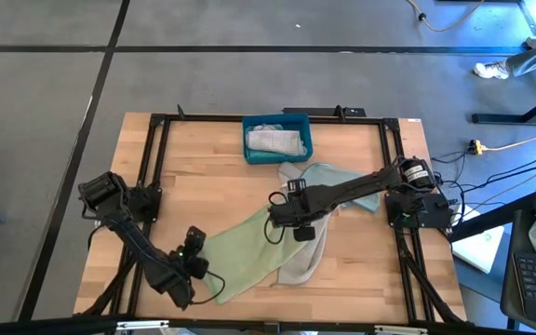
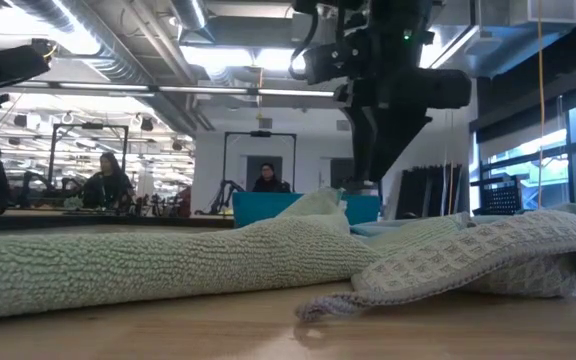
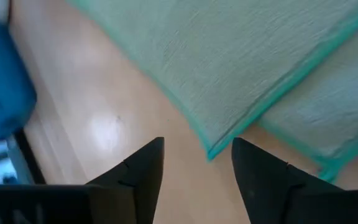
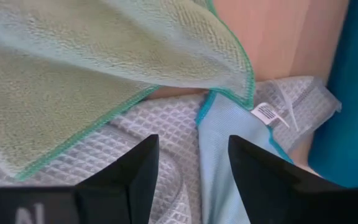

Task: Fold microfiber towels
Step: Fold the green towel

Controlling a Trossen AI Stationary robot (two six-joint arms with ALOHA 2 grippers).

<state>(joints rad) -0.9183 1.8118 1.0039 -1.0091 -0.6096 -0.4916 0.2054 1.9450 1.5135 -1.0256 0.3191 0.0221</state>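
My left fingers (image 3: 197, 180) hang spread just above a hem corner of the pale green towel (image 1: 249, 251) lying folded across the tabletop (image 1: 361, 270); my right fingers (image 4: 191, 180), also spread, hover over its far corner, atop the grey waffle towel (image 4: 148, 134).

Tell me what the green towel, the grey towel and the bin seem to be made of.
Green towel: soft looped microfiber, probably; fuzzy nap, teal stitched edge.
Grey towel: waffle-weave cloth; small square grid.
Bin: rigid blue plastic, apparently; straight smooth walls.
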